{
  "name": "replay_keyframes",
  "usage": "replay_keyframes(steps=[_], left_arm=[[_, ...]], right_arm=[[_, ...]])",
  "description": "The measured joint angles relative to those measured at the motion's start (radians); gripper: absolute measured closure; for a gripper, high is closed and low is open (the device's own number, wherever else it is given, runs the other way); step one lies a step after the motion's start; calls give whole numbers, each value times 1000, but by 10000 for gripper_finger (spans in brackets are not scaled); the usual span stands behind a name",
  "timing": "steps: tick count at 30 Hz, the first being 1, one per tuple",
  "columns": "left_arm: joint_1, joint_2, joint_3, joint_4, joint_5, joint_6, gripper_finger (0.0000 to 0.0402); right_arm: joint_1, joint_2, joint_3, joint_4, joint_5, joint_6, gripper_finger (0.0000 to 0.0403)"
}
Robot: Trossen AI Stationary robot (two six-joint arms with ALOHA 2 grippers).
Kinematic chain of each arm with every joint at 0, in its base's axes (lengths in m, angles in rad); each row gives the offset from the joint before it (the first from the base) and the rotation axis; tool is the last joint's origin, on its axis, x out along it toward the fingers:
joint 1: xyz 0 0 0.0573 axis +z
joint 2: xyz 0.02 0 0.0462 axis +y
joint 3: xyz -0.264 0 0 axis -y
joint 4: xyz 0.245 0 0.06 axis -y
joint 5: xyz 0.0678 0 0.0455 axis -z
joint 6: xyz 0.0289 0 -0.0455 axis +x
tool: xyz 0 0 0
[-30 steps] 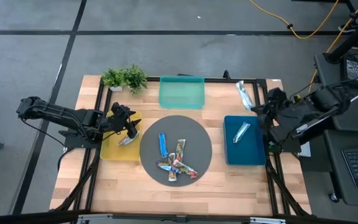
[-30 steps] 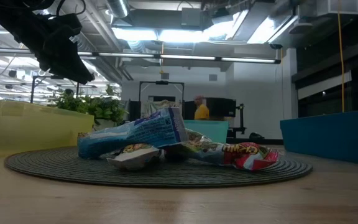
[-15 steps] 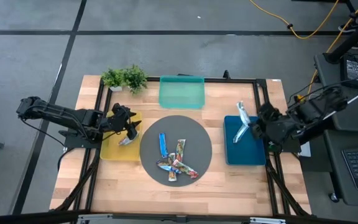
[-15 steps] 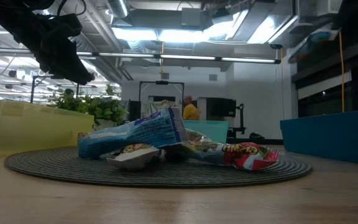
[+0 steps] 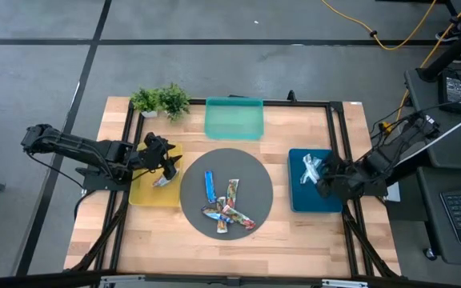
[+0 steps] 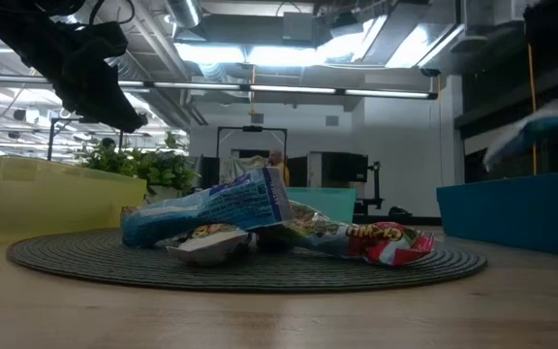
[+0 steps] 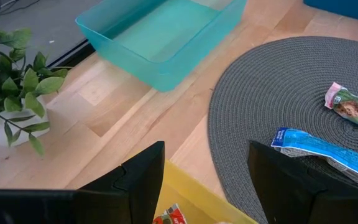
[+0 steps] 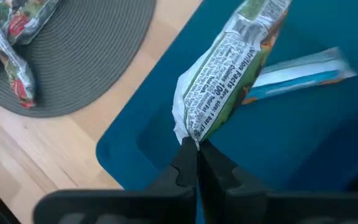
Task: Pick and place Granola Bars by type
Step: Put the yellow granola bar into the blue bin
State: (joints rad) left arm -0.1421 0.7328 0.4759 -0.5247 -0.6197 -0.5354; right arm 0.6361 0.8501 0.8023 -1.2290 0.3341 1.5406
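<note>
Seen from above, the left arm reaches in low from the left edge of the pale wooden worktop (image 5: pixel 150 232), its left gripper (image 5: pixel 165 166) poised above the yellow tray (image 5: pixel 142 194) with the fingers (image 7: pixel 143 180) about half open and nothing between them. In that tray lies a silvery wrapper (image 5: pixel 162 182), and the left wrist view shows a scrap of red wrapper (image 7: pixel 169 215) cut off at the frame's edge, too little to identify. The right arm bends in from the right side, and the right gripper (image 5: pixel 323 178) hangs over the dark-blue tray (image 5: pixel 298 200); its fingers (image 8: pixel 185 167) are pinched fully together on the crimped end of a green-and-white granola bar (image 8: pixel 229 68), which dangles above the tray floor. A slim pale-blue bar (image 8: pixel 300 74) lies flat in the same tray. At the centre sits a round grey woven mat (image 5: pixel 258 180) carrying a small heap of shiny crinkled bars: one blue bar (image 5: pixel 209 184) lies apart from the red-multicoloured bars (image 5: pixel 230 210), which overlap so that their exact number is hard to make out. From worktop height the held bar shows only as a pale blur at the right. A smooth translucent teal tray (image 5: pixel 234 118) sits at the far edge, beside a small leafy potted plant (image 5: pixel 160 100).
</note>
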Motion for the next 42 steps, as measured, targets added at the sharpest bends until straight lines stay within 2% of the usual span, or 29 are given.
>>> replay_keyframes(steps=[7, 14, 22, 32, 42], left_arm=[[0, 0, 0, 0, -15, -2, 183], [0, 0, 0, 0, -25, -3, 183], [0, 0, 0, 0, -71, -54, 183], [0, 0, 0, -2, -96, -100, 183], [0, 0, 0, -10, -96, -116, 183]], right_arm=[[0, 19, -151, 194, -59, 3, 399], [-1, 68, -214, 237, -69, 26, 399], [-1, 135, -285, 423, -115, -22, 399], [-1, 205, -339, 494, -185, -26, 398], [-1, 210, -339, 506, -190, -29, 362]])
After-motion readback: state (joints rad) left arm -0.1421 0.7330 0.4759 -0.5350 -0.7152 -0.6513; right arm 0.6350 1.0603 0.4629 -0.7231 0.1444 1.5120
